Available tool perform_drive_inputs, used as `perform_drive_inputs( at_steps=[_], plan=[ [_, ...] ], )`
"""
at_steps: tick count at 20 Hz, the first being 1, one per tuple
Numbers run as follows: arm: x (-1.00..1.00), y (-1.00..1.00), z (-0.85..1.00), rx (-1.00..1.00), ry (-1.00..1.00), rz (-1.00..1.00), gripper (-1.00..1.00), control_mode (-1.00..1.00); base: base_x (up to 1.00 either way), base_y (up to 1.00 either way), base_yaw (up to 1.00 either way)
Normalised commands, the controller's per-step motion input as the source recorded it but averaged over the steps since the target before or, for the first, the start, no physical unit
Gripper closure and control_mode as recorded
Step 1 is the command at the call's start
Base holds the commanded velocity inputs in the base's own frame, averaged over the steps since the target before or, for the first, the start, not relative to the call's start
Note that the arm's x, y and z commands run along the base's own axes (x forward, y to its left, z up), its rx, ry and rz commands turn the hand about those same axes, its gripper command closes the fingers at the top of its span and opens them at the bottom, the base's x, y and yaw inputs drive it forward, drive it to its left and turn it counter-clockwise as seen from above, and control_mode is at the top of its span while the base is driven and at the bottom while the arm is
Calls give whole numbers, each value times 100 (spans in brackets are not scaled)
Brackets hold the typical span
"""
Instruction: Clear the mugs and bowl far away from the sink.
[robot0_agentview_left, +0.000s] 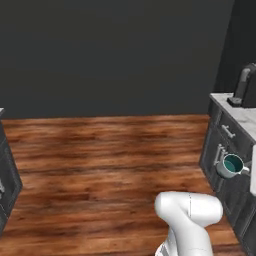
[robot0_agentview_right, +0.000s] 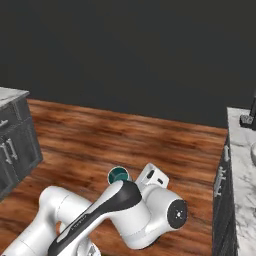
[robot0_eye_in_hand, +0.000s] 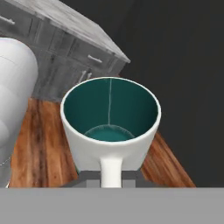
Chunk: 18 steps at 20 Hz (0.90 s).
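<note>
Hand view: we see the pale grey mug (robot0_eye_in_hand: 110, 127) straight ahead of the camera, teal inside facing us, its handle running down to the bottom edge between the pincer (robot0_eye_in_hand: 111, 177) tips.
Pincer state: we judge it clamped on the mug's handle, tips drawn nearly together around it.
Where the mug is: in the left base view we find it carried in the air beside the dark cabinet front, below the marble bench (robot0_agentview_left: 240, 116) edge and well above the wood floor (robot0_agentview_left: 105, 160); in the right base view just its teal rim peeks over the arm's dark link.
Key relation: the mug lies directly in front of the pincer, handle toward it, mouth turned up rather than sideways, so its long axis runs roughly upright.
Sink side: a dark curved faucet (robot0_agentview_left: 243, 85) stands on the bench at the right, marking the end we should leave behind.
Next move, our judgement: we need to carry the mug further from the faucet, keep its mouth upward and set it on a bench surface before letting go.
</note>
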Motion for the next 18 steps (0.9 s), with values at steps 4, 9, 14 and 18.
perform_drive_inputs(
  at_steps=[4, 9, 14, 18],
  plan=[
    [0, 0, 0, 0, 0, 0, 100, 100, 0, 7, 37],
    [0, 0, 0, 0, 0, 0, 100, 100, 8, 26, 33],
    [0, 0, 0, 0, 0, 0, 100, 100, 17, 39, 32],
    [0, 0, 0, 0, 0, 0, 100, 100, 16, 48, 32]
  ],
)
